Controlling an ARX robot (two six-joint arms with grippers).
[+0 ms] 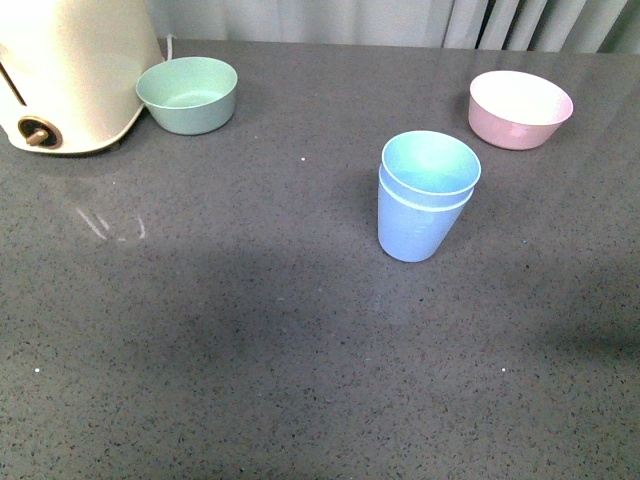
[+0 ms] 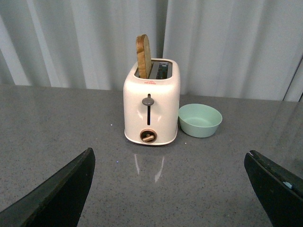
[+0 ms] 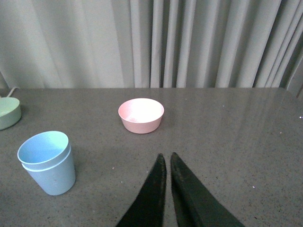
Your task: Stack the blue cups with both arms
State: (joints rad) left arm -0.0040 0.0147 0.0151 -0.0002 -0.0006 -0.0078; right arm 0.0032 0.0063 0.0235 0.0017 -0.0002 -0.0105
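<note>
You're seeing the blue cups [image 1: 425,195] sitting nested upright on the tabletop [image 1: 250,330], so the left pincer [image 2: 170,189] is gaping wide and empty while the right pincer [image 3: 168,163] is pinching closed on nothing.

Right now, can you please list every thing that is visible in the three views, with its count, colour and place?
blue cups: two, light blue, nested one inside the other, upright on the table, right of centre in the front view.
mint green bowl: one, far left, close beside the toaster.
pink bowl: one, pink with white inside, far right.
toaster: one, cream, far left corner.
toast: one slice, brown, standing up in a toaster slot.
table: one, dark grey speckled.
curtain: pale grey, behind the table.
left end effector: black, open, holding nothing.
right end effector: black, shut, holding nothing.
</note>
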